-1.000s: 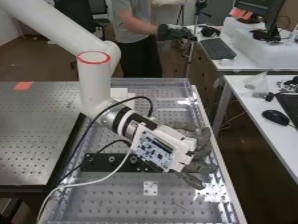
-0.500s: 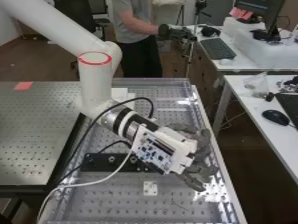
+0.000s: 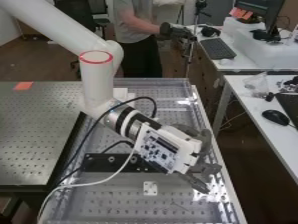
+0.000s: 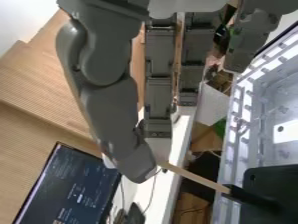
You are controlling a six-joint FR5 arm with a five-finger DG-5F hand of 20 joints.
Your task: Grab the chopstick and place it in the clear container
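Hand (image 3: 197, 183): a little nearer the right edge of the frame than 1.0 s ago, the white arm (image 3: 96, 82) carrying it across by a small amount; the change is slight.
Grip: narrow, with 1 chopstick (image 4: 196, 177) pinched near 1 end between thumb and finger.
Chopstick: slanting out from the fingertips, its free end meeting a dark piece (image 4: 266, 192); whether the 2 touch cannot be told.
Tray (image 3: 156, 80): clear-walled, at lower centre of the frame, the hand over its right side; probably the container meant.
Step in hand: likely closing the pinch on the chopstick, ahead of the lift.
Good practice: pinch held firm but light, since 1 thin round stick may roll or pivot; free end kept above the wall and off the dark piece; whole length brought inside before lowering; fingers parted only when the stick lies close to the floor.
Position vs. 1.0 s ago: board (image 3: 159, 150) also slightly farther right; tray unmoved.
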